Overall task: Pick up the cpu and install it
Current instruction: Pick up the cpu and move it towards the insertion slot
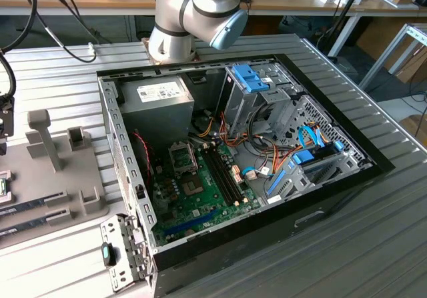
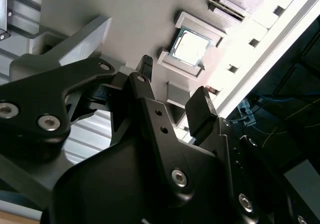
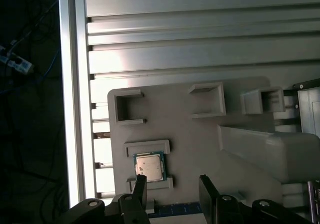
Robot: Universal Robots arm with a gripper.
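The cpu (image 3: pixel 149 166) lies flat in a small walled seat on the grey plastic tray (image 3: pixel 200 139), which rests on the ribbed metal table (image 3: pixel 200 33). The gripper (image 3: pixel 172 186) hangs over the tray, its fingers about half open with nothing between them. In the first wrist view one fingertip (image 3: pixel 140 183) overlaps the chip's edge, and the gap between the fingers sits just beside the chip.

Soft, even room light filled the exterior view, with the inside of the case (image 1: pixel 117 138) mildly shaded. In the first wrist view a patch of counter (image 3: pixel 120 63) glared white beside near-black surroundings. In the second wrist view the cpu (image 2: pixel 191 46) lid shone, and the fingers (image 2: pixel 200 113) were dark silhouettes.
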